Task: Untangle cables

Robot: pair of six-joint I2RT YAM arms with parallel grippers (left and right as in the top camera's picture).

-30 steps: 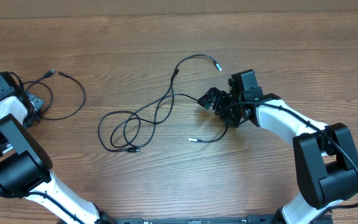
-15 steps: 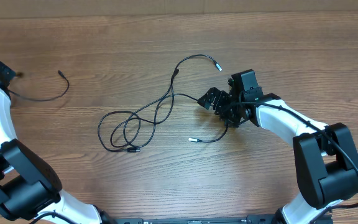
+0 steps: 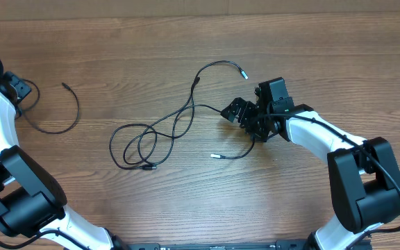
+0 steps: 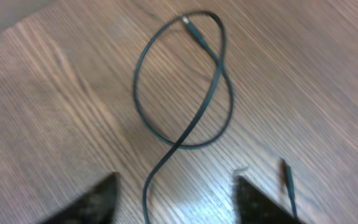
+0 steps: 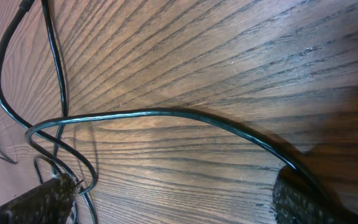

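Observation:
A knot of thin black cables (image 3: pixel 146 137) lies in loose loops mid-table, with silvery plug tips at the top (image 3: pixel 244 73) and bottom (image 3: pixel 214 156). My right gripper (image 3: pixel 236 113) sits open at the loops' right end. In the right wrist view one cable (image 5: pixel 166 113) arcs across in front of the right gripper (image 5: pixel 173 199) and passes over its right finger (image 5: pixel 303 196). A separate cable (image 3: pixel 78 107) curves alone at the far left. My left gripper (image 3: pixel 19 89) is open beside it. In the left wrist view that cable (image 4: pixel 185 81) loops and runs between the spread fingers of the left gripper (image 4: pixel 176 199).
The wooden table's far edge (image 3: pixel 200 15) runs along the top of the overhead view. The table's edge shows at the upper left of the left wrist view. A loose plug end (image 4: pixel 288 180) lies by my left gripper's right finger.
My left gripper swung out to the far left dragging the separate cable, then opened and let it go; the cable now rests in a curve. The right arm stayed still.

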